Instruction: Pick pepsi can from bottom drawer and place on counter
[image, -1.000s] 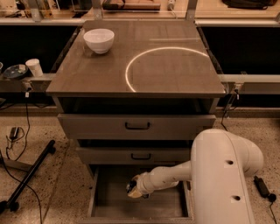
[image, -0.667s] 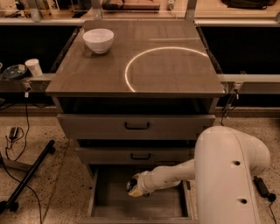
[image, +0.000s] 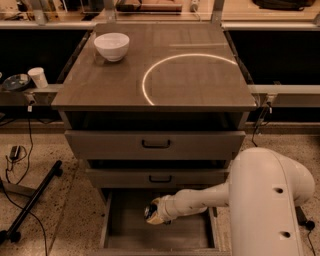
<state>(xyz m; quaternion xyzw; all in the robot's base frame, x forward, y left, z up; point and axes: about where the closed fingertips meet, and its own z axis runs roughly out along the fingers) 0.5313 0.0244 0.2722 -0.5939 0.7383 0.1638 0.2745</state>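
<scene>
- The claw (image: 153, 214) sits low inside the bottom drawer (image: 125, 227), left of its middle. The white arm (image: 200, 200) crosses in from the right.
- Bare drawer floor lies free to the left of the claw and in front of it.
- The middle drawer (image: 120, 178) hangs just above and behind the claw, and the top drawer (image: 110, 145) stands above that.
- The robot's body (image: 270, 200) blocks the right side.
- On the surface (image: 200, 85), a white bowl (image: 111, 46) takes the back-left corner; the rest lies bare.

3 drawers (image: 130, 225), 1 bowl (image: 111, 46), 1 pincer (image: 152, 214)
</scene>
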